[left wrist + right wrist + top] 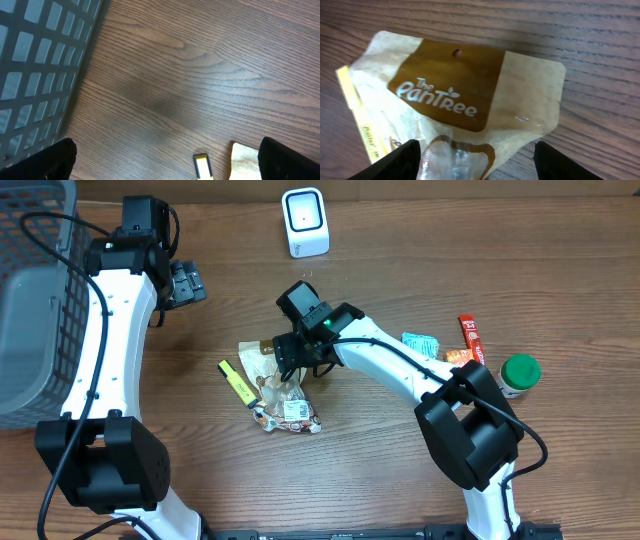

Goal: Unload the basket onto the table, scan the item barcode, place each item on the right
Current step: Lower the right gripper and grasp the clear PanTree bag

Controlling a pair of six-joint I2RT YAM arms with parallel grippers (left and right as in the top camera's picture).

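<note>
While the overhead camera takes in the whole brown wood-grain surface [400,260], each wrist camera sees only a patch of it. From above, a grey plastic basket [35,300] sits at the left edge and a white box-shaped barcode scanner [304,222] stands near the far edge. Towards the right edge lie a teal sachet [420,343], an orange-red stick packet [470,338] and a small white tub with a green lid [519,373]. Wood shows in every picture.

The tan and brown plastic snack pouch [285,395] lies flat in the middle of the surface, its near end crumpled and carrying a small white label too small to read. Only the right wrist view gives the print: "The PanTree" in white on a brown panel, a punched hang hole above it and a clear window below. A narrow yellow item [236,382] lies just beside the pouch on its left. The left wrist view shows a strip of bare wood between that item's end and a corner of the pouch.

The right claw [477,162] hangs over the pouch's far end, fingers spread and gripping nothing. The left claw [165,160] is near the basket, jaws wide apart over bare wood, also empty.
</note>
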